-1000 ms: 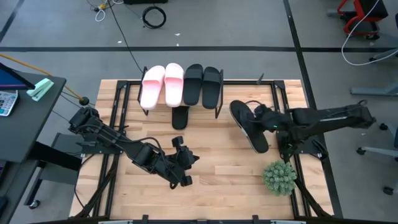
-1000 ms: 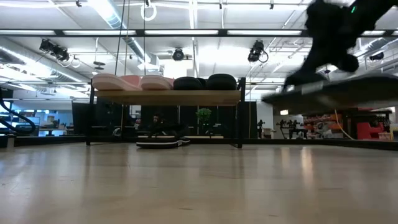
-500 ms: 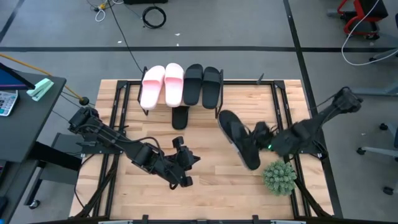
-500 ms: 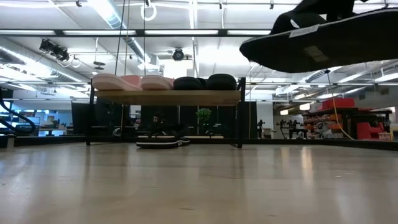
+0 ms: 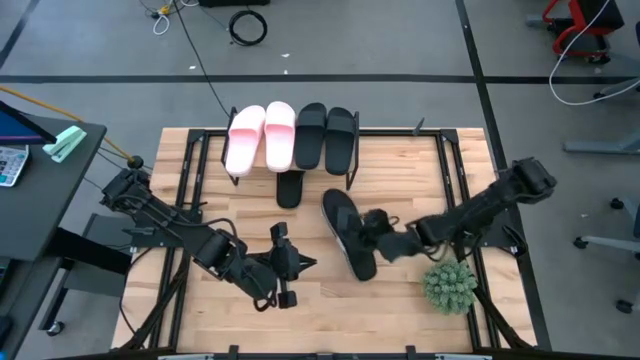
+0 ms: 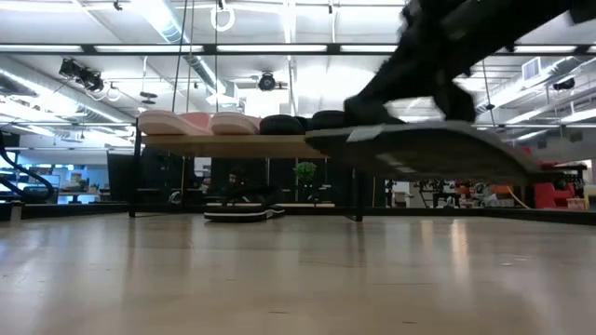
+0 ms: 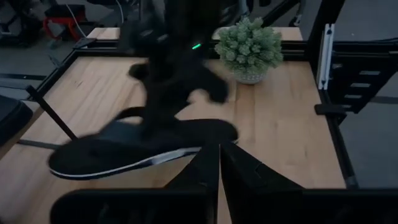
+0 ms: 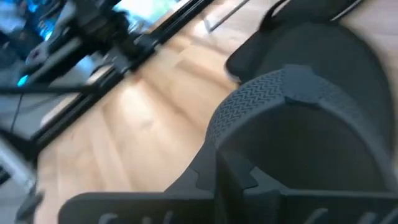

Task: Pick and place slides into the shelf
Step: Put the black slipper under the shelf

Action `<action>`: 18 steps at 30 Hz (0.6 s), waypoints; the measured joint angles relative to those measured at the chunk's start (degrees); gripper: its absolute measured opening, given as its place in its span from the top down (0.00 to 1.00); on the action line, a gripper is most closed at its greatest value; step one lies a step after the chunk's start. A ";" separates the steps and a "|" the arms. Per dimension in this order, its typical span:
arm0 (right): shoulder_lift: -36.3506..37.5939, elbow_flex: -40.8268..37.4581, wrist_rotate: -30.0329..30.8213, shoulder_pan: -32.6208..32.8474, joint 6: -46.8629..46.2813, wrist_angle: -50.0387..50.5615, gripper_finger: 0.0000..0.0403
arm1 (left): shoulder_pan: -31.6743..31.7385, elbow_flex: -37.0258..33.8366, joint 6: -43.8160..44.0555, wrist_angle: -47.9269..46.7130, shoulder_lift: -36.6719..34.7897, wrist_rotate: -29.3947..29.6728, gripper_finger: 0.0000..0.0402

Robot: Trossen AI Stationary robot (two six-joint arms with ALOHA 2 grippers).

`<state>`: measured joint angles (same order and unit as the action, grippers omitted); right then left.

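My right gripper (image 5: 380, 240) carries a thin black flip-flop (image 5: 346, 234) above the table's middle, near side of the shelf (image 6: 247, 145). The low view shows that flip-flop (image 6: 419, 149) in the air. Two pale pink slides (image 5: 260, 137) and two black slides (image 5: 326, 137) lie soles down on the shelf's top board. A second flip-flop (image 5: 289, 188) lies under that board. My left gripper (image 5: 287, 268) waits shut near the table's near edge, left of the carried flip-flop. My right gripper is shut on the flip-flop's ribbed strap (image 8: 273, 93), pinched between the two fingers. It comes from the table's right side, slanting down. The flip-flop is lifted clear of the table and hangs about level, sole down (image 6: 438, 154).
A small green potted plant (image 5: 448, 283) stands near the table's near right corner, close to my right arm. Black frame rails (image 5: 455, 170) run along both sides of the wooden tabletop. Bare wood lies between the shelf and my left gripper.
My right gripper has carried the flip-flop from the table's right side toward its middle and near edge. It first rose high, then came lower. The flip-flop has stayed clear of the table. My left arm has barely moved.
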<state>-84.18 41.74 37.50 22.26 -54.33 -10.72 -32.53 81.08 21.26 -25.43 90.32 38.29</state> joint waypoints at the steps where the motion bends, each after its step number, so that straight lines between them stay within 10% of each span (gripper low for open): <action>1: -1.06 0.00 -0.72 -1.46 -0.04 -1.78 0.99 | -0.02 0.00 -0.22 -0.04 -0.09 0.00 0.95; 9: -7.37 0.05 -10.01 -9.73 -1.61 -12.06 0.99 | 0.04 0.00 -2.90 -0.64 -0.11 0.02 0.99; 18: -13.76 1.79 -5.31 -12.80 -4.02 -12.04 0.99 | -0.44 0.00 -2.96 -1.72 -0.11 0.02 0.94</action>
<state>-97.95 43.52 32.18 9.46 -58.35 -22.76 -32.97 81.08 18.31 -27.16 90.21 38.30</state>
